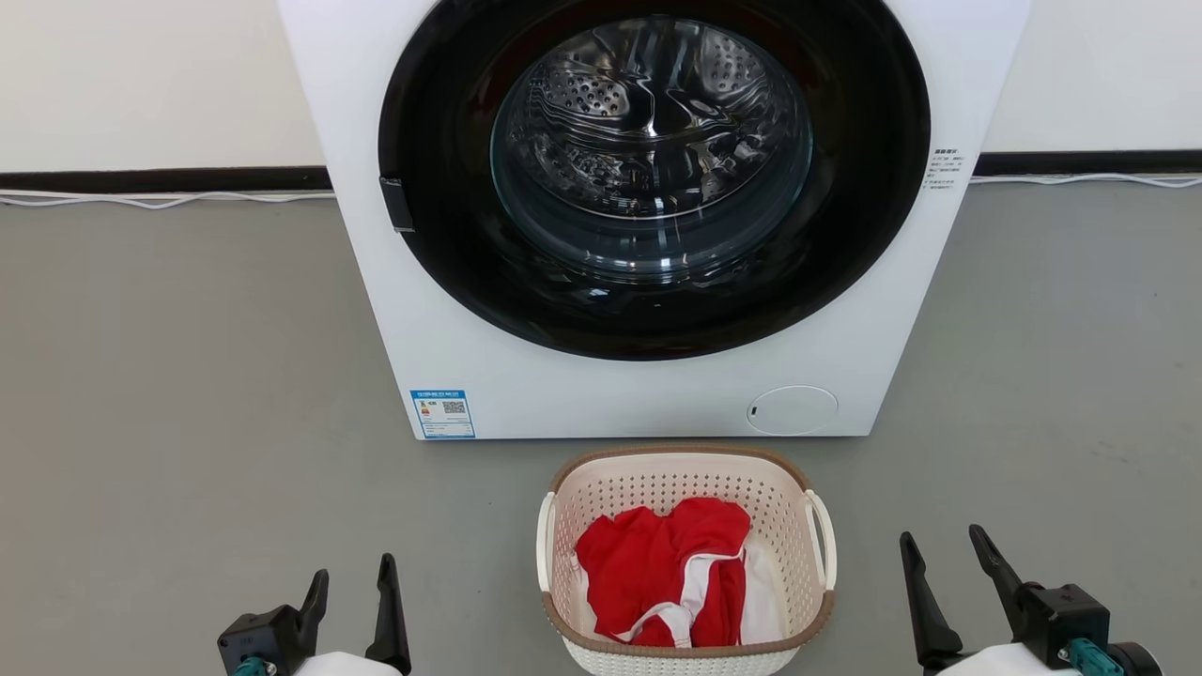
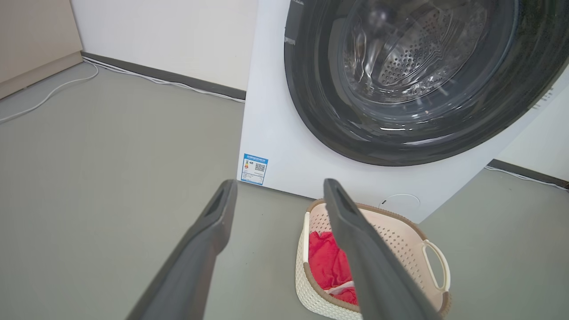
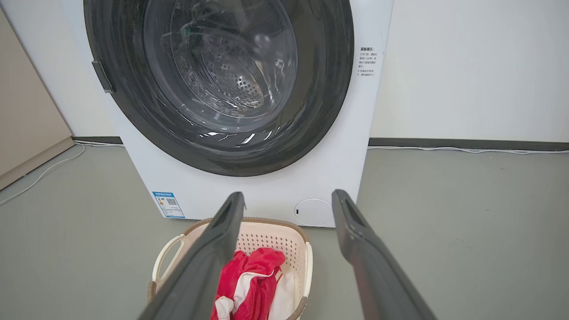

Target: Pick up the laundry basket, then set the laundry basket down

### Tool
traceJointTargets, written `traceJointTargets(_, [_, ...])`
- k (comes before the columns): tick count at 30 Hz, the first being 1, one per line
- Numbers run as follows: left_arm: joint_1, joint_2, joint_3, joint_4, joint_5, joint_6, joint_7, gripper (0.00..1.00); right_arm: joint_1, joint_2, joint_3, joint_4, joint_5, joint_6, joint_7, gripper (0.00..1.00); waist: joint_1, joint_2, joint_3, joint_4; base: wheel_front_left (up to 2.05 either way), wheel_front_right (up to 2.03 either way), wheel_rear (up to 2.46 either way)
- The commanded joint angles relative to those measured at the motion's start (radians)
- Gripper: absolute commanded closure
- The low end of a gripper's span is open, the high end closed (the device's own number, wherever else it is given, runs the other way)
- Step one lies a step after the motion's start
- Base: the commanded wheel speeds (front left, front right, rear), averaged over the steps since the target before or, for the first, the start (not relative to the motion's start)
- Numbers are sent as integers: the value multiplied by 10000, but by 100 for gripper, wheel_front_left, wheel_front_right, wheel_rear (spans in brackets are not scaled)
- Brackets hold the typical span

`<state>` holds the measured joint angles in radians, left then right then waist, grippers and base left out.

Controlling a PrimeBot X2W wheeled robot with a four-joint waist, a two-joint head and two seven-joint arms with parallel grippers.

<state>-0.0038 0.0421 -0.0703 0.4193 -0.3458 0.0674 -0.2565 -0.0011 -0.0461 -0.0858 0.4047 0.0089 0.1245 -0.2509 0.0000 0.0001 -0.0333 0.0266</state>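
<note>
Grey floor (image 1: 188, 376) under laundry basket (image 1: 685, 469), washing machine (image 1: 648, 394)

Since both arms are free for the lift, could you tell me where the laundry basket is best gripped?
Probably the white loop handles: left gripper to the left handle, right gripper to the right handle, each from its own side. The laundry basket sits upright between them, handles jutting outward.
</note>
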Motion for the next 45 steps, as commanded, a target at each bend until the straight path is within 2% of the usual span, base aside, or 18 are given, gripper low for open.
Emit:
traceJointTargets(1, [-204,82,270,-259,-84,69,-53,0,-189,-42,260,-281,-95,62,-109,0,0,-1,-6,4,0,0,0])
traceJointTargets(3, [-209,82,237,-248,-134,24,-53,0,-190,-42,244,-308,-105,62,-109,0,0,-1,-17,4,0,0,0])
traceJointTargets(4, [2,-8,-23,36,-141,-4,0,100,3,0,-11,2,4,0,2,100,0,-1,-17,5,0,0,0])
traceJointTargets(9, [66,-62,40,345,-376,-45,111,100,-34,22,-99,350,266,-8,140,100,1,-1,-13,6,0,0,0])
traceJointTargets(13, [36,-58,107,269,-781,-108,236,100,-76,20,-130,297,792,-6,296,100,22,-1,-20,-7,0,0,0])
traceJointTargets(18, [7,-52,165,171,-1285,-187,368,100,-80,17,-92,183,1455,-3,404,100,2,-1,12,-18,0,0,0])
traceJointTargets(45, [-225,-21,537,-278,-3881,-597,1118,100,-275,4,-93,-265,4792,12,1103,100,0,-1,96,-75,0,0,0])
